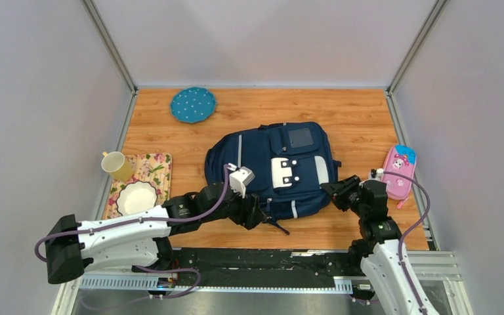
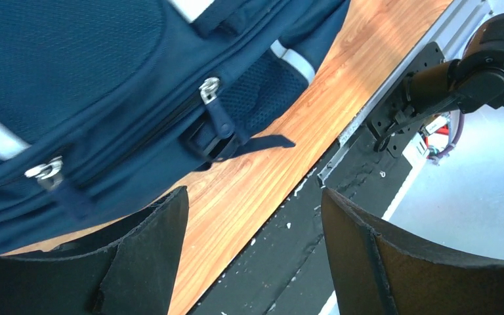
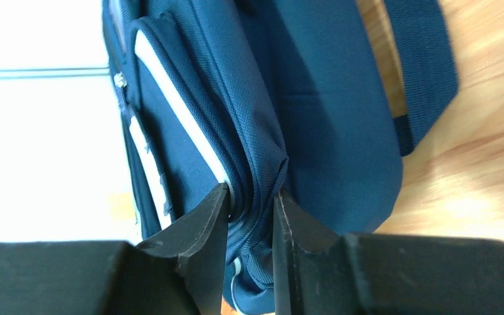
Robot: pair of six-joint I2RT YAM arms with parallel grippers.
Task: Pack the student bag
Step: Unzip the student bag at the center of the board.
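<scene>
Two arms flank the student bag (image 1: 272, 167), which lies flat with its front pockets up at the middle of the desk (image 1: 361, 125). Right gripper (image 3: 249, 197): jaws narrow, pinching a raised fold of navy fabric at the bag's right near corner. Left gripper (image 2: 256, 256): jaws wide and holding nothing, at the bag's near edge, with a zipper pull (image 2: 209, 88) of the bag just beyond the fingertips. A pink pencil case (image 1: 399, 172) lies right of the bag, apart from it.
</scene>
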